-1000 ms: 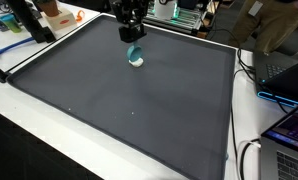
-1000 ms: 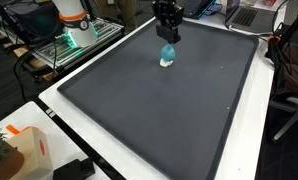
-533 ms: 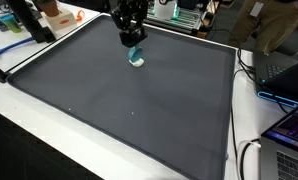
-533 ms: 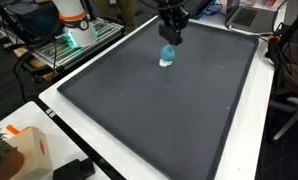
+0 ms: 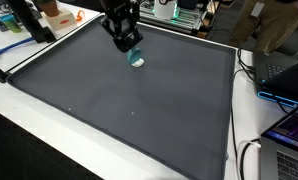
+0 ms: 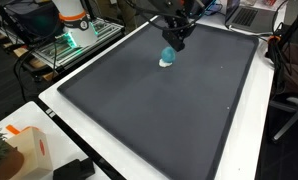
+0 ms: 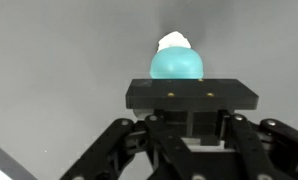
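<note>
Pincer (image 5: pixel 125 42) first: it hangs tilted over the far end of the dark mat (image 5: pixel 129 110). I honestly cannot tell how wide the jaws stand. The wrist view only shows the black body and the linkages splaying out to both sides, and the fingertips reach up to that body mid-picture. In both exterior views it's just a dark lump from this far away.

The bit that matters is that the teal ball (image 5: pixel 136 59) is inside it. It sits between the jaws, right below the pincer's body, and the same goes from the opposite angle (image 6: pixel 168 56). The tips are closed on it.

In the wrist view the ball (image 7: pixel 176 65) is dead centre, straight out past the pincer's body. A separate small white lump on the mat shows past its far side.

All around it is just mat, and the white table (image 5: pixel 29 120) frames that.
</note>
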You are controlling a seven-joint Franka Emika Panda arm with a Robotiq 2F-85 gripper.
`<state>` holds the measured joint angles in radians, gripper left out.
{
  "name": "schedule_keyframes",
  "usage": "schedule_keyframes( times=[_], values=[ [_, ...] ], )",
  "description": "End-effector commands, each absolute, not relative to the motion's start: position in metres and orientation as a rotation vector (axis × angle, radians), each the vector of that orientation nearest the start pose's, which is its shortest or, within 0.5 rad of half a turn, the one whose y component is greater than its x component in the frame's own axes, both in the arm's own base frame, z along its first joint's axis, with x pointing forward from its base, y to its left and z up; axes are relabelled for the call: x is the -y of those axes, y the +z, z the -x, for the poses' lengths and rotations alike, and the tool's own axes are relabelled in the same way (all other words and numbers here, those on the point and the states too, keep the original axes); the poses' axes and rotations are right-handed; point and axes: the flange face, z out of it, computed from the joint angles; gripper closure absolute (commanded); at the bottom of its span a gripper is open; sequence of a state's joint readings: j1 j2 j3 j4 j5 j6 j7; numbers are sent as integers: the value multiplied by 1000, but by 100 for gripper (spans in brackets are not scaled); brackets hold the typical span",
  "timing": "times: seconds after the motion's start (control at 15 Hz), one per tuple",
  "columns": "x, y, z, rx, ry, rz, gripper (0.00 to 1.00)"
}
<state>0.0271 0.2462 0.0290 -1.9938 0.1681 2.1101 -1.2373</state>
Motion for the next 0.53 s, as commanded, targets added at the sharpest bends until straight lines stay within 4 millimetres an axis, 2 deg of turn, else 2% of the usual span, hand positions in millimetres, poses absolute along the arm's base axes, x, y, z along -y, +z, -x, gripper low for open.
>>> schedule_keyframes(
  times=[0.0,0.2,0.47],
  values=[
    [-13,303,-581,1477,96,2406,78],
    [8,332,-571,1364,-11,2453,78],
    [4,353,-533,1324,-101,2506,78]
  ],
)
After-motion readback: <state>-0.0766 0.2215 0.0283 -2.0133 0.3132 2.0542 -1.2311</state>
